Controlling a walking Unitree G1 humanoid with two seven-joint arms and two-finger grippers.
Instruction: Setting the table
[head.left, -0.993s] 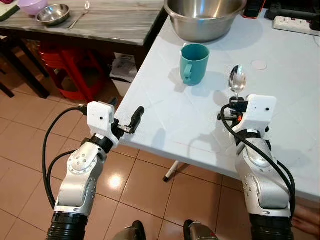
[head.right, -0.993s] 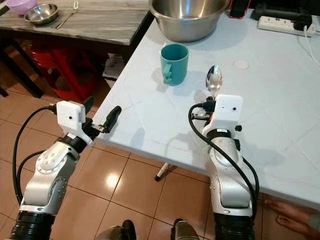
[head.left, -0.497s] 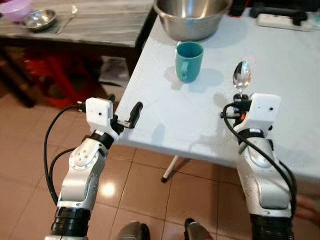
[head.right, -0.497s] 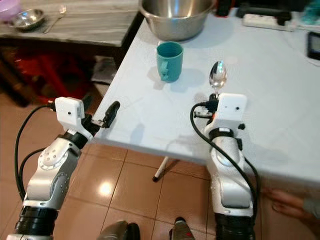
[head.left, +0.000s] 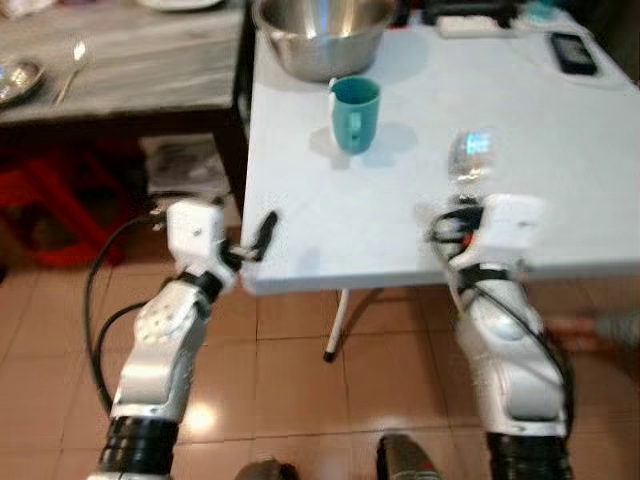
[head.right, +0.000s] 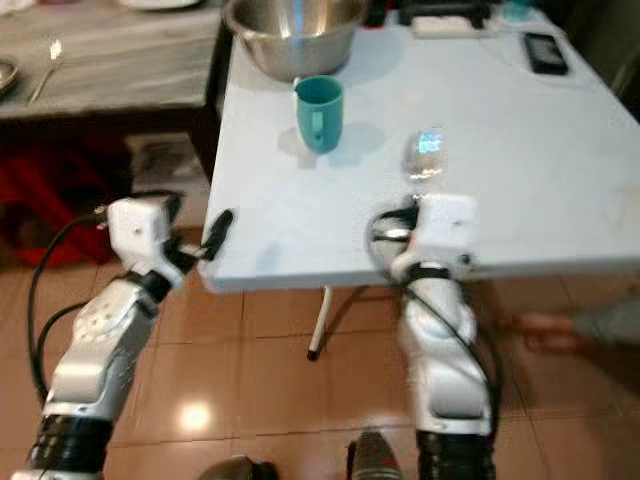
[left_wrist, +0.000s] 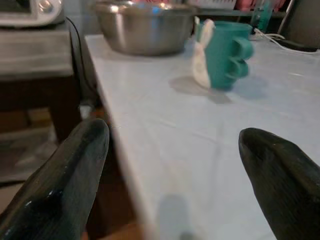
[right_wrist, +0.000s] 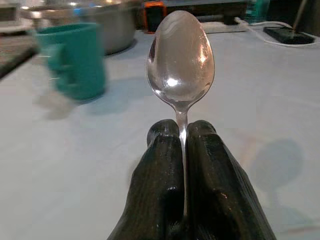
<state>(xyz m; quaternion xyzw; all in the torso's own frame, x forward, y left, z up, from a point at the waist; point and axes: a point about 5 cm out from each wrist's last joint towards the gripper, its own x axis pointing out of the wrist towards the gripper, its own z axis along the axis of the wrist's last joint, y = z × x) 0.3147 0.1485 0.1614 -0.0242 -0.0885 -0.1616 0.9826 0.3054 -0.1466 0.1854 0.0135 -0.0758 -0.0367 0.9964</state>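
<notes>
A metal spoon (right_wrist: 180, 60) is pinched by its handle between the pressed-together fingers (right_wrist: 160, 190) of the right gripper (right_wrist: 182, 131), bowl end forward, and is held above the white table (head.left: 560, 160) near its front edge. A teal mug (head.left: 354, 112) stands farther in, with a large steel bowl (head.left: 322, 35) behind it (a phone (head.left: 570, 52) lies toward the far right corner). The left gripper (left_wrist: 175, 165) is kept at the table's left front corner, its fingers (left_wrist: 65, 175) spread wide and empty.
</notes>
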